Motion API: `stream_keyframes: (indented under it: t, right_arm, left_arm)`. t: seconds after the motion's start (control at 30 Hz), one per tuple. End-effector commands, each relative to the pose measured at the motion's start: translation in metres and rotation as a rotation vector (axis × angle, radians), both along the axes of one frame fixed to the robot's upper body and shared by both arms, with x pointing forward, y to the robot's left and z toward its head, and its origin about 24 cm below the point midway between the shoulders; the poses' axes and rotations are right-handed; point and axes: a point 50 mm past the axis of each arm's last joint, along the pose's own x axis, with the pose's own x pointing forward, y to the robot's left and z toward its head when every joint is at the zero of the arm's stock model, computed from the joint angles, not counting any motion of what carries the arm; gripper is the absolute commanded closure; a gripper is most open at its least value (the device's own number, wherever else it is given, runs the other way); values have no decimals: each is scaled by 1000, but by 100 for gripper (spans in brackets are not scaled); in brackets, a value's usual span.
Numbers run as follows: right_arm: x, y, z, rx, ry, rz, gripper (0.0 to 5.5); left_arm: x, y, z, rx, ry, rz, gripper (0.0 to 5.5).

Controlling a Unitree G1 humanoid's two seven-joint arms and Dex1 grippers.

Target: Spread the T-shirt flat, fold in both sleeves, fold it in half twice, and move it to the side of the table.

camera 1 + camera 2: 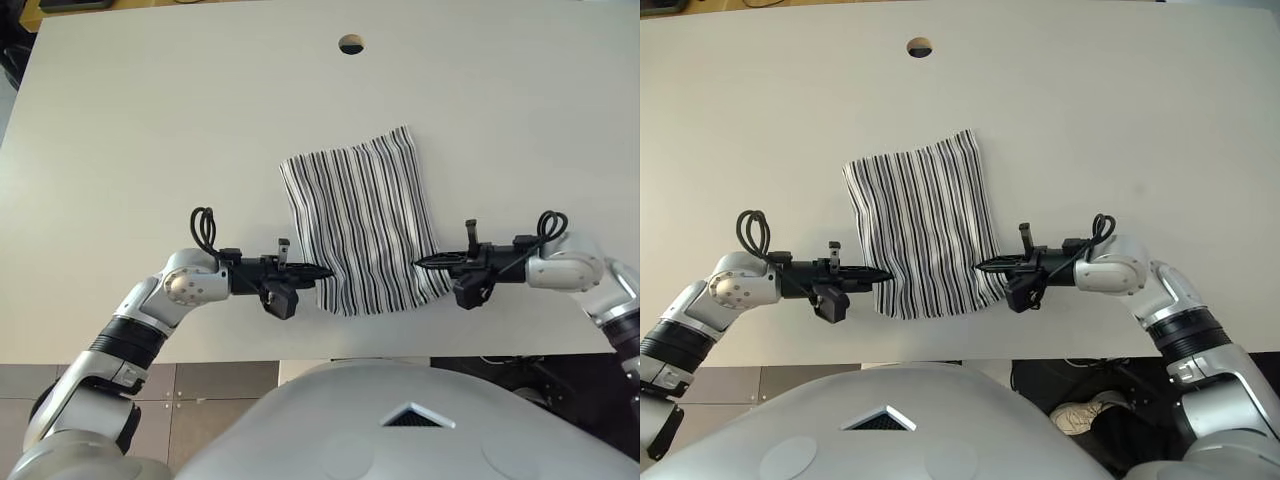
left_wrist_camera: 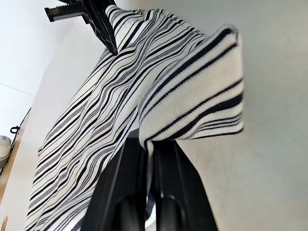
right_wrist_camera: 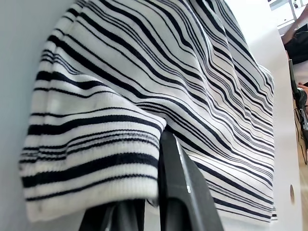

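Observation:
The black-and-white striped T-shirt (image 1: 363, 223) lies folded into a narrow upright panel near the table's front middle. My left gripper (image 1: 322, 271) is shut on the shirt's near left corner; in the left wrist view the striped cloth (image 2: 192, 91) is pinched between the black fingers (image 2: 130, 192). My right gripper (image 1: 424, 262) is shut on the near right corner, and the right wrist view has the striped hem (image 3: 91, 144) draped over its finger (image 3: 180, 187). The two grippers point toward each other across the shirt's near edge.
The white table (image 1: 150, 130) has a round cable hole (image 1: 351, 44) at the far middle. Bare surface stretches to the left, right and behind the shirt. The table's front edge (image 1: 250, 358) runs just below both arms.

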Motion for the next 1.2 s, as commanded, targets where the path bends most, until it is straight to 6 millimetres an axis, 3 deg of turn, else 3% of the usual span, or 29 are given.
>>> stream_keyframes:
  t: [0.03, 0.17, 0.37, 0.57, 0.73, 0.9, 1.2]
  right_arm:
    - [-10, -4, -19, -97, 124, 3, 534]
    - [-11, -4, -9, -45, 189, -21, 534]
    - [-24, -10, 34, 62, 567, -33, 534]
    - [-43, -11, 59, 73, 749, 30, 534]
    - [-44, -12, 65, 104, 793, -4, 534]
    - [-26, -11, 71, 186, 787, -98, 534]
    - [-4, -7, 63, 257, 744, -223, 534]
  left_arm:
    - [-6, 7, -6, 35, 40, 0, 540]
    - [-12, 8, -2, 4, 116, 0, 540]
    - [-29, 22, 37, -99, 652, 4, 540]
    - [-40, 17, 58, -178, 862, -38, 540]
    - [-34, 14, 64, -213, 907, -4, 540]
    - [-22, 30, 59, -233, 904, 95, 540]
    - [-8, 48, 36, -197, 907, 217, 540]
